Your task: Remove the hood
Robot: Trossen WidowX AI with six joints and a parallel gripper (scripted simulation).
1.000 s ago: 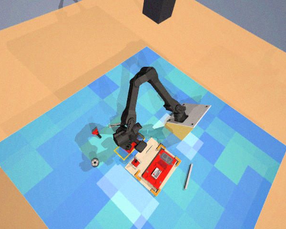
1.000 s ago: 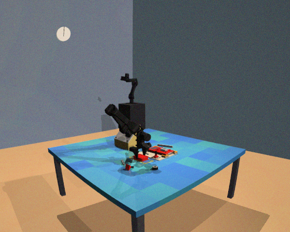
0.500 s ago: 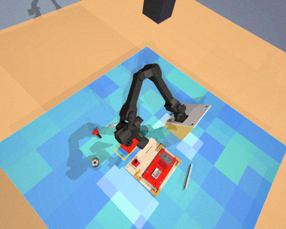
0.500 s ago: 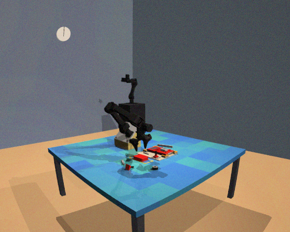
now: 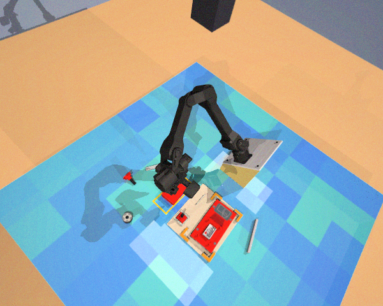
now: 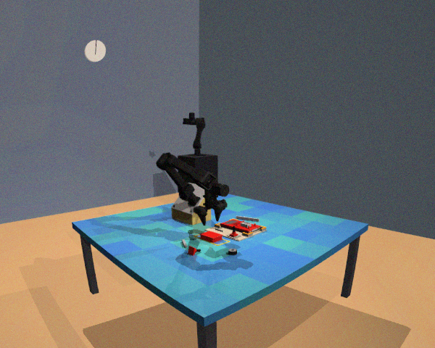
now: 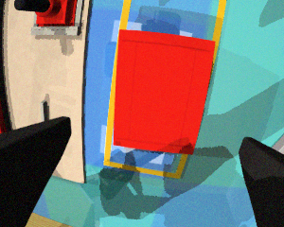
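We see the end effector (image 5: 182, 194) (image 6: 211, 223) (image 7: 156, 130) pointing down, spread wide and holding nothing, above the red hood (image 5: 173, 194) (image 6: 211, 236) (image 7: 162, 92).

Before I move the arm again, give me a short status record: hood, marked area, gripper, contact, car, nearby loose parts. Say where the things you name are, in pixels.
hood: red panel (image 5: 174, 194) (image 6: 211, 236) (image 7: 162, 92), lying flat
marked area: yellow outline (image 5: 159, 208) (image 6: 220, 244) (image 7: 142, 170), under the hood; the hood's edge overlaps one side line in the wrist view
gripper: open (image 6: 211, 222) (image 7: 156, 130), nothing between its fingers
contact: none visible; fingertips above the hood
car: red body (image 5: 203, 237) (image 6: 230, 223) on a beige board (image 5: 185, 215) (image 7: 62, 85), hood off
nearby loose parts: wheel-like disc (image 5: 127, 217) (image 6: 232, 251); red-and-black piece (image 5: 128, 176) (image 6: 191, 251)
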